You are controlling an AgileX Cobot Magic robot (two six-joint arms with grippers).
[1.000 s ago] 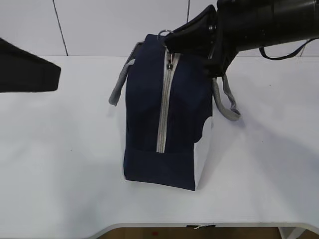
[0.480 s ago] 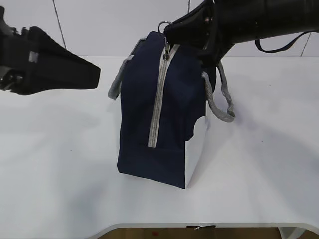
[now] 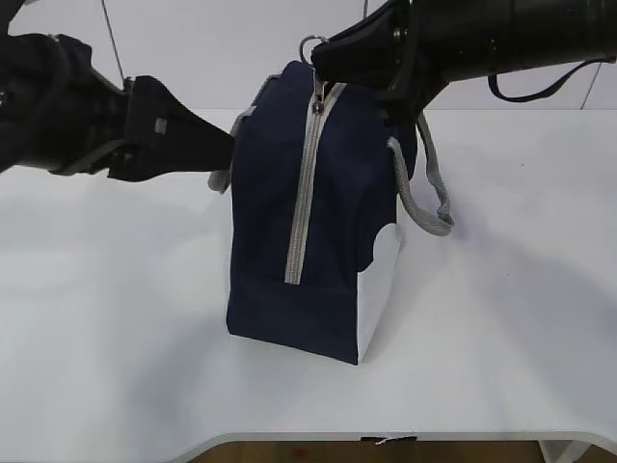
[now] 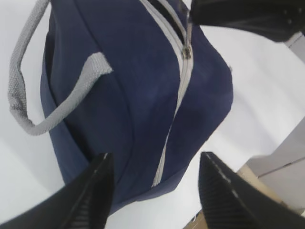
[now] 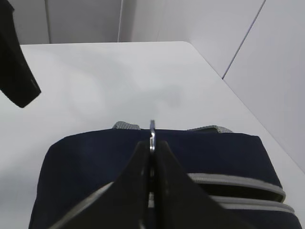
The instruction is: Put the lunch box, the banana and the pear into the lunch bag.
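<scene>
- White tabletop (image 3: 116, 318) carries only the tall navy-blue fabric lunch bag (image 3: 289, 241), upright.
- Right gripper (image 5: 151, 149) pinches its metal ring pull (image 5: 152, 129); left gripper (image 4: 155, 191) spread beside it.
- Zipper (image 3: 301, 212) looks mostly closed; no food visible, packing seemingly done.

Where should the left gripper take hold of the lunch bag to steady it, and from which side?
Judging by pose: the upper side panel of the lunch bag, from its left. The bag stands tall, the left gripper is level there with jaws spread, and the right gripper pinches the ring pull.
</scene>
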